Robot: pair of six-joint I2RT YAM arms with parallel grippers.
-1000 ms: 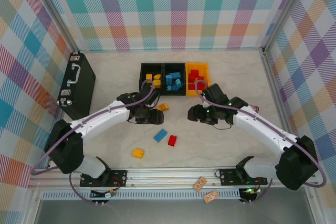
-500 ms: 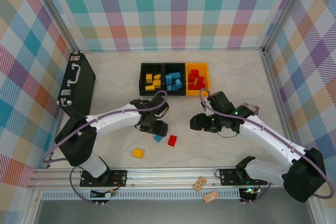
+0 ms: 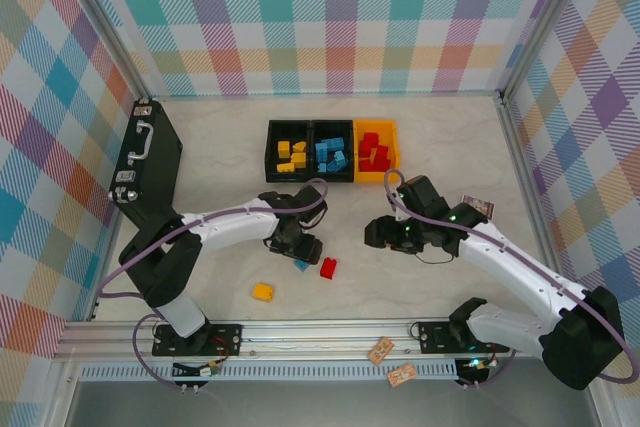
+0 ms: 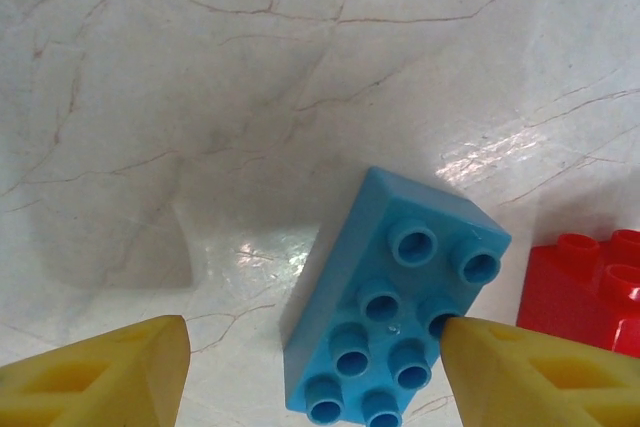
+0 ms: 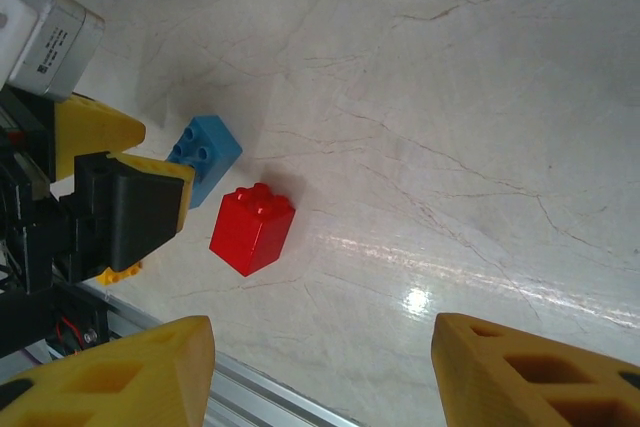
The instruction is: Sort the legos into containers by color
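A blue lego [image 4: 390, 332] lies flat on the table between the yellow fingers of my open left gripper [image 4: 315, 349]. The right fingertip [image 4: 470, 347] touches its edge; the left one stands well apart. From above, the left gripper [image 3: 300, 247] hovers over this blue lego [image 3: 301, 265]. A red lego [image 3: 327, 267] sits just right of it, and a yellow lego [image 3: 263, 292] lies nearer the front. My right gripper [image 5: 320, 357] is open and holds nothing, with the red lego [image 5: 252, 229] ahead of it. The containers [image 3: 310, 127] hold sorted yellow, blue and red legos.
A black briefcase [image 3: 145, 162] lies at the left wall. Small cards [image 3: 380, 350] rest on the front rail, and another card [image 3: 478, 205] lies by the right arm. Metal frame rails border the table on all sides.
The left gripper swung from beside the containers down to the blue lego and now straddles it. The right gripper drew back from the orange container toward the table's middle.
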